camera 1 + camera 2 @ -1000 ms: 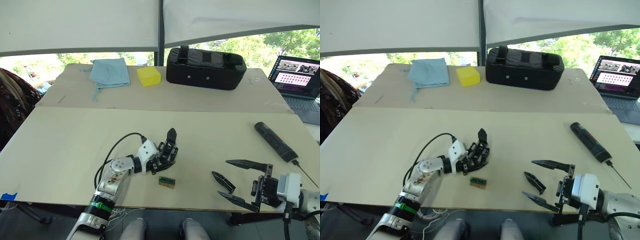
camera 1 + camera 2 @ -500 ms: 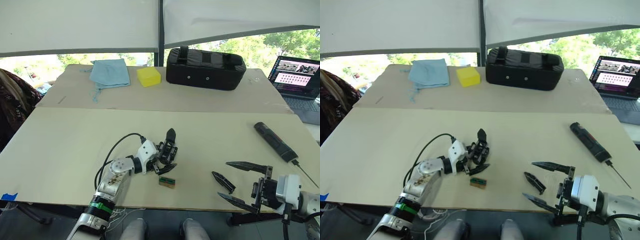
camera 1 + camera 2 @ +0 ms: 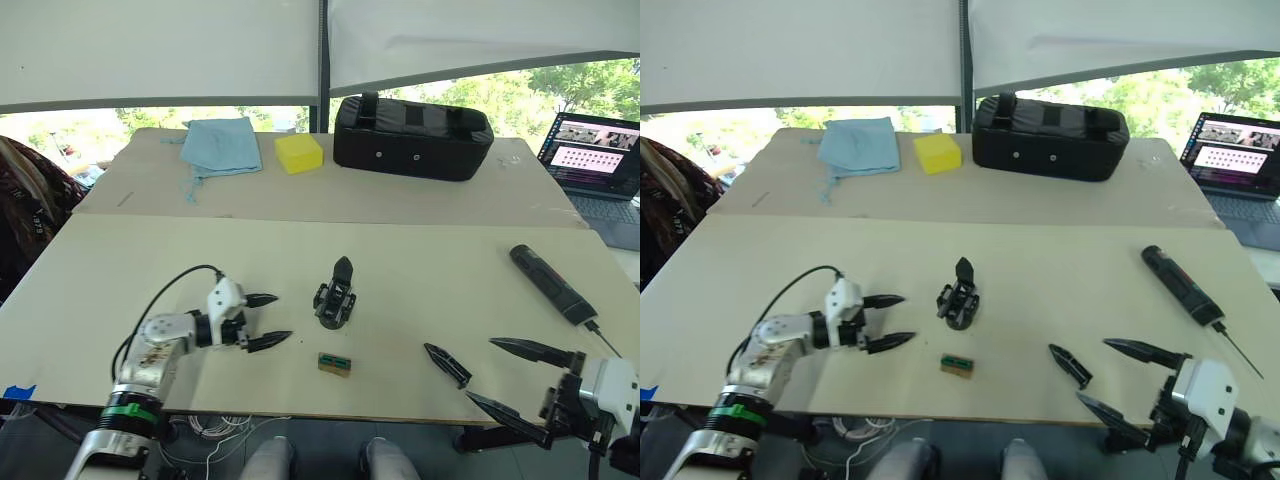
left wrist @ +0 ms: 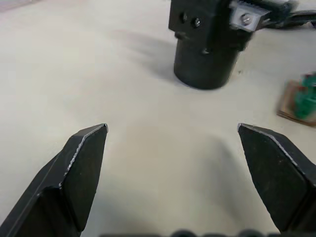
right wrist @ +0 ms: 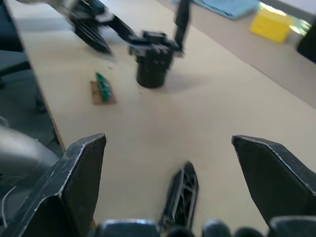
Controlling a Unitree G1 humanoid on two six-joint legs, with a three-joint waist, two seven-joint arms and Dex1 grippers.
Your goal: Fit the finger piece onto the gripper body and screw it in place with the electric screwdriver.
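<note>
Left of the gripper body (image 3: 335, 299), now released upright on the table (image 3: 420, 260), the left tool (image 3: 270, 320) has withdrawn, spread wide and empty; the right tool (image 3: 515, 378), also wide, has backed from the finger piece (image 3: 447, 364), fitting not begun.

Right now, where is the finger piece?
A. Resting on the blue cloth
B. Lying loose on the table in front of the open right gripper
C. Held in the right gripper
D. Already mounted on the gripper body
B. The finger piece lies flat on the table, untouched, just ahead of the open right gripper and apart from the gripper body.
</note>
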